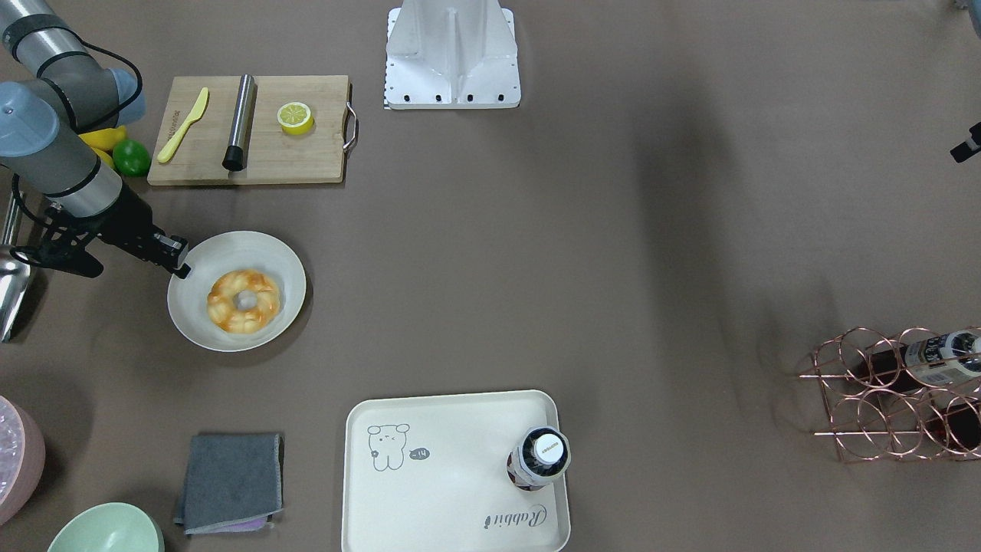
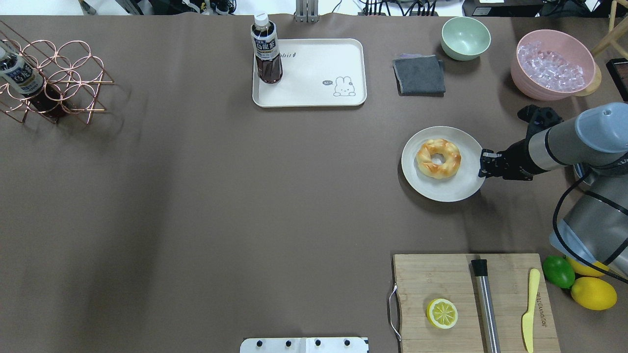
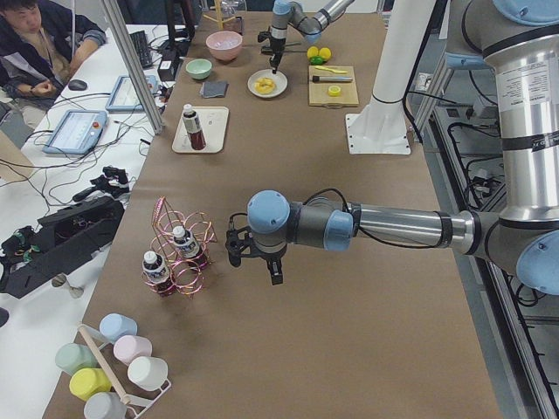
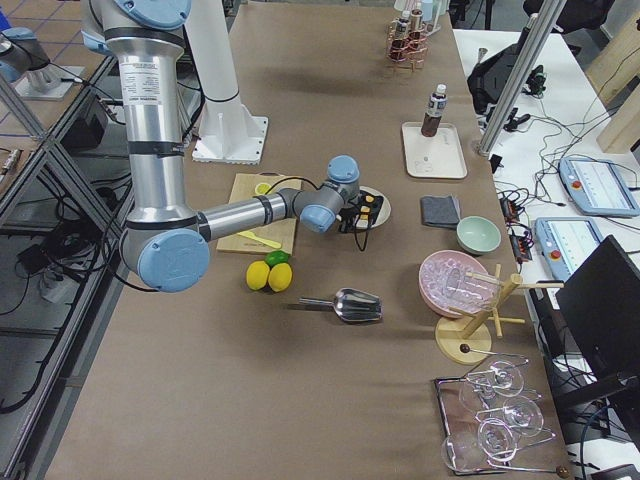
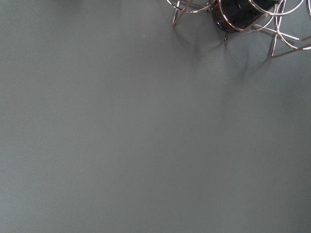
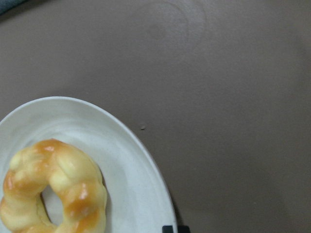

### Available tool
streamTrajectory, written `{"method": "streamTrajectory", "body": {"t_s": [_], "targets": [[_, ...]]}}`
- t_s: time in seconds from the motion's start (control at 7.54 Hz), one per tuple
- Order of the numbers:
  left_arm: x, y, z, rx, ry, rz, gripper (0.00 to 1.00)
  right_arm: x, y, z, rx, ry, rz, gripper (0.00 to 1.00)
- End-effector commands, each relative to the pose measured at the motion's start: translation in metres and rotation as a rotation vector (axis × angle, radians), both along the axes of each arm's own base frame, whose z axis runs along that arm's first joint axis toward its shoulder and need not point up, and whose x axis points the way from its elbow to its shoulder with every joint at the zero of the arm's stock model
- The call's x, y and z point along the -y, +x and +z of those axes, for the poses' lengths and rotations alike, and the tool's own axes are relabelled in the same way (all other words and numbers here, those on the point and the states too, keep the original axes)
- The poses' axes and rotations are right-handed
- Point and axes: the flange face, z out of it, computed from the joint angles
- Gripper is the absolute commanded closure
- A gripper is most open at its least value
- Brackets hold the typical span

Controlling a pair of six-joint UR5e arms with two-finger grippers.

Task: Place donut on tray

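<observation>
Donut [image 2: 438, 158] is sitting on the white plate [image 2: 461, 189], well apart from the tray [image 2: 314, 93]. Right claw [image 2: 482, 164] is hovering at the plate's rim, left claw [image 3: 276, 276] over the counter [image 2: 245, 196]. Grip state of left: empty; of right: cannot tell.

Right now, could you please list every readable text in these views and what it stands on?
"Rabbit": script on the tray.
"hi~": speech bubble drawn on the tray.
Too small to read: labels on the standing bottle and racked bottle, stamp on the cutting board.
</observation>
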Motion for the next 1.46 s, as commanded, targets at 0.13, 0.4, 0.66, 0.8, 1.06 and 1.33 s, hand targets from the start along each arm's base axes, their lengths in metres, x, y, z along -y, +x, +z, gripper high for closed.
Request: {"method": "streamTrajectory", "body": {"t_s": [0.13, 0.4, 0.66, 0.8, 1.06, 1.33], "targets": [[-0.001, 0.000, 0.002, 0.000, -0.004, 0.000, 0.02, 0.060, -0.020, -0.057, 0.071, -0.010, 0.088, 1.00], [-0.001, 0.001, 0.003, 0.000, -0.007, 0.001, 0.02, 0.125, -0.061, -0.112, 0.084, -0.125, 0.192, 1.00], [-0.005, 0.000, 0.006, 0.001, -0.013, 0.001, 0.02, 0.163, -0.083, -0.176, 0.045, -0.217, 0.240, 1.00], [-0.007, 0.000, 0.008, 0.001, -0.019, 0.001, 0.02, 0.180, -0.101, -0.193, 0.046, -0.268, 0.274, 1.00], [-0.010, 0.000, 0.010, 0.001, -0.022, 0.001, 0.02, 0.206, -0.151, -0.221, 0.020, -0.308, 0.374, 1.00], [-0.011, -0.001, 0.010, 0.001, -0.024, 0.000, 0.02, 0.212, -0.190, -0.238, -0.008, -0.301, 0.385, 1.00]]}}
